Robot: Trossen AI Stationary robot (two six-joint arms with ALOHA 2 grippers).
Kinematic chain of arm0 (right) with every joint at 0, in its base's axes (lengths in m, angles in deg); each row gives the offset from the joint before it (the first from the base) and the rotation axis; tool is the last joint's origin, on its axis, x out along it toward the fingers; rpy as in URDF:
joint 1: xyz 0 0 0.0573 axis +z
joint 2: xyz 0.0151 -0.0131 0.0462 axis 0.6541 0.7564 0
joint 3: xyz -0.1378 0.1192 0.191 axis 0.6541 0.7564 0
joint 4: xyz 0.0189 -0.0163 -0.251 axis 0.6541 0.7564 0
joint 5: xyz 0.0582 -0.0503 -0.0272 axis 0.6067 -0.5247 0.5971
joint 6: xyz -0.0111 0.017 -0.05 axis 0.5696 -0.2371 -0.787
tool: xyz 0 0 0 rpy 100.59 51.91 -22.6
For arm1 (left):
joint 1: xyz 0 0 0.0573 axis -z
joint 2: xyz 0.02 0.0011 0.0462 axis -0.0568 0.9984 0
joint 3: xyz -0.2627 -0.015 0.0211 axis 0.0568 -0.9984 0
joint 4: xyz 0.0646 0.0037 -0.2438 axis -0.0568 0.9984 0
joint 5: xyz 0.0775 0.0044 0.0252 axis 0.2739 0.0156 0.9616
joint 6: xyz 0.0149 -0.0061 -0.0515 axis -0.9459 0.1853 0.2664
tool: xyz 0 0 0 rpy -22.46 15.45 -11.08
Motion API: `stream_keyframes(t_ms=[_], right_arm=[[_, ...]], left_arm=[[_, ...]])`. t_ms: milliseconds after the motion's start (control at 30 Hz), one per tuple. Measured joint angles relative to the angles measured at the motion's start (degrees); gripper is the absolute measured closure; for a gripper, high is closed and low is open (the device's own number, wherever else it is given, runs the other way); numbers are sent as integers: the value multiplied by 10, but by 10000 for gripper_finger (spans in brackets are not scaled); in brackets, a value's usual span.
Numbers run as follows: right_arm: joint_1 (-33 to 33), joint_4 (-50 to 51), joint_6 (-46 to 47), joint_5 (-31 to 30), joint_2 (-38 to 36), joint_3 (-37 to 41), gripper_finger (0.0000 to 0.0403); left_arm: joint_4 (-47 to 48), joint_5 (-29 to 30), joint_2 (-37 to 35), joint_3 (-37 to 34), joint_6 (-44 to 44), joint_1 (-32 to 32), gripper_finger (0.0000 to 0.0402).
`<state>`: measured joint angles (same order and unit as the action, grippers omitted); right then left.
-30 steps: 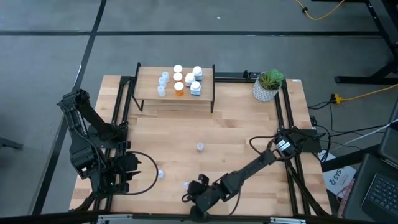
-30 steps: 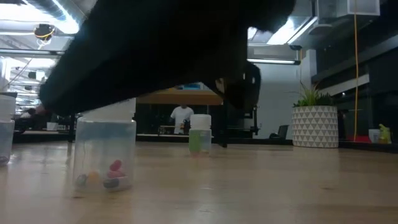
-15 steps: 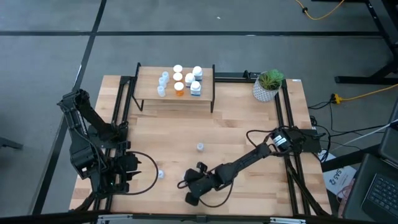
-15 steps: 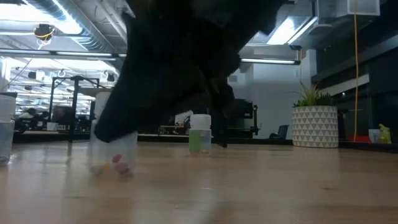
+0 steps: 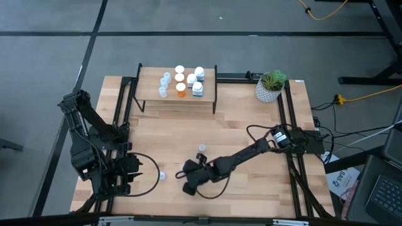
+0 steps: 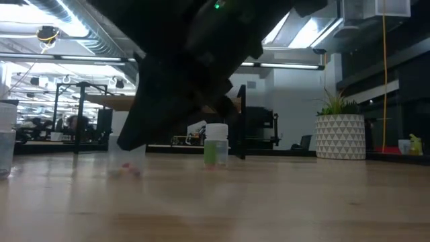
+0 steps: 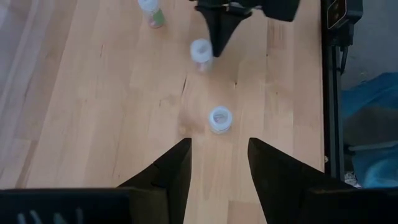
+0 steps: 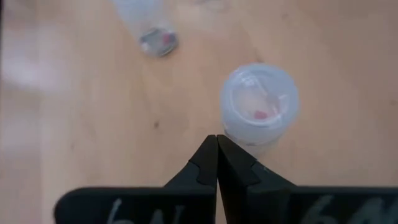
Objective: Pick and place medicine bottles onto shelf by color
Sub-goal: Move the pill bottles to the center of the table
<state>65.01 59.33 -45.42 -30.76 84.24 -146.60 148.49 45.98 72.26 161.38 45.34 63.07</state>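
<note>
The right gripper (image 5: 188,182) is clenched on nothing near the table's front edge, a pale-blue vial (image 8: 259,104) just off its tips at about one o'clock. The left gripper (image 7: 219,163) waits released at the front-left. Nine bottles stand on the shelf (image 5: 208,94) at twelve o'clock.

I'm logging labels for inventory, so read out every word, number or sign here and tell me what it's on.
"SA", then perhaps "2": on the white sheet off the table's right edge; only partly legible.
White scrawls on the right tool: unreadable.
Sticker on the black frame: too blurred.
Pale vial: no readable label.
</note>
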Motion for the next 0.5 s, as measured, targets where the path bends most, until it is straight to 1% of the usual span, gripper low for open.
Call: stream_keyframes(t_ms=[367,500], right_arm=[[-54,-18,-38,-11,0,0,398],[-65,-39,-54,8,0,0,398]], left_arm=[[0,0,0,0,0,0,251],[0,0,0,0,-1,0,251]])
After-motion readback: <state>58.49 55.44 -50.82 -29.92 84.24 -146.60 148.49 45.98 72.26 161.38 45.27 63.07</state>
